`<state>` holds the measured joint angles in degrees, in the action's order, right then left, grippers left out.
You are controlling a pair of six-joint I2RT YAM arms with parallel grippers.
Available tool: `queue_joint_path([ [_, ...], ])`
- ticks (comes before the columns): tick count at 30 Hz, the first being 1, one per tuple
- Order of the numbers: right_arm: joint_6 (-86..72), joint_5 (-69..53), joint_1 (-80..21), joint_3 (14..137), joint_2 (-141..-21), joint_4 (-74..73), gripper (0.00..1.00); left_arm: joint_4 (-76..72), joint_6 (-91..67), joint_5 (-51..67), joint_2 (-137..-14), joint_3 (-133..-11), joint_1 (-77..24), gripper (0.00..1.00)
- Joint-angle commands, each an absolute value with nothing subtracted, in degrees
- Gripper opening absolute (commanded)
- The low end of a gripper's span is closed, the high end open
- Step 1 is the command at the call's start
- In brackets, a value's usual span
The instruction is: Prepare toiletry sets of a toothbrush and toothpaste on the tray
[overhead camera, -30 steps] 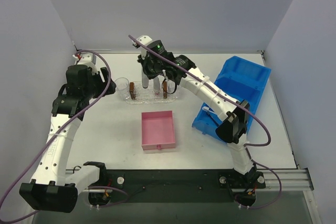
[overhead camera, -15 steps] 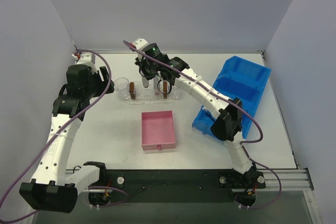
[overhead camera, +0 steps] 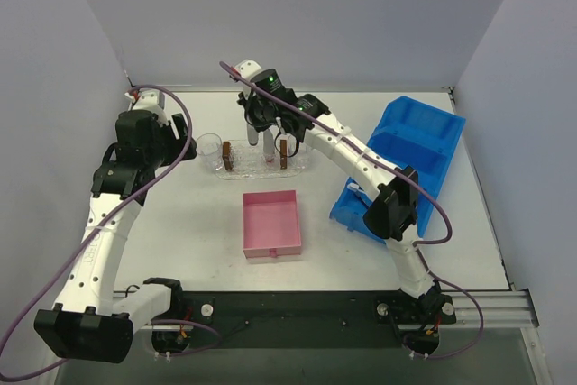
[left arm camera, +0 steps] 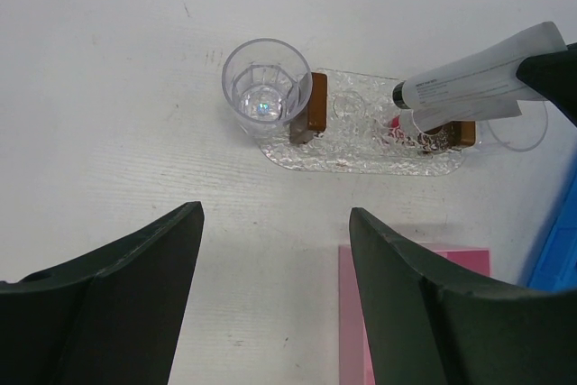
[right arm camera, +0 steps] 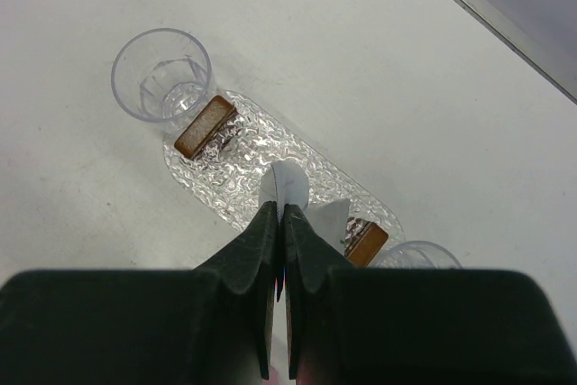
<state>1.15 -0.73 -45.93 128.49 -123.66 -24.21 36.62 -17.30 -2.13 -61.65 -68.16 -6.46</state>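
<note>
surface: white table (overhead camera: 180, 223), lilac walls.
top view: tray (overhead camera: 252, 166) at 12 o'clock of pink box (overhead camera: 270, 223); my right pincer (overhead camera: 259, 131) above it.
left wrist: my left pincer (left arm camera: 275, 214) spread; toothpaste (left arm camera: 469, 87) over tray's 3 o'clock end.
right wrist: right pincer pinching toothpaste's flat end.

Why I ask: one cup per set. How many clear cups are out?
2. One cup stands at the left end of the tray, beside a brown block; the other cup at its right end, partly hidden by the tube. More could sit unseen inside the blue bin.
</note>
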Motion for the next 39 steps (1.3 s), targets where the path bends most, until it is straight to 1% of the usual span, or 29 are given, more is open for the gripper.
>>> queue_joint_path([
  [1, 0.26, -1.84, -45.18, 130.34, -124.80, -20.83, 0.00, 34.10, -16.61, -2.29, -61.79, -69.26, -6.68, 0.76],
  [29, 0.09, -2.72, -44.91, 127.09, -124.80, -21.27, 0.00, 34.01, -17.05, -1.85, -62.58, -68.91, -6.59, 0.76],
  [39, 0.00, -2.20, -45.44, 127.62, -123.84, -21.45, 0.00, 34.01, -17.14, -1.76, -62.31, -68.55, -6.68, 0.76],
])
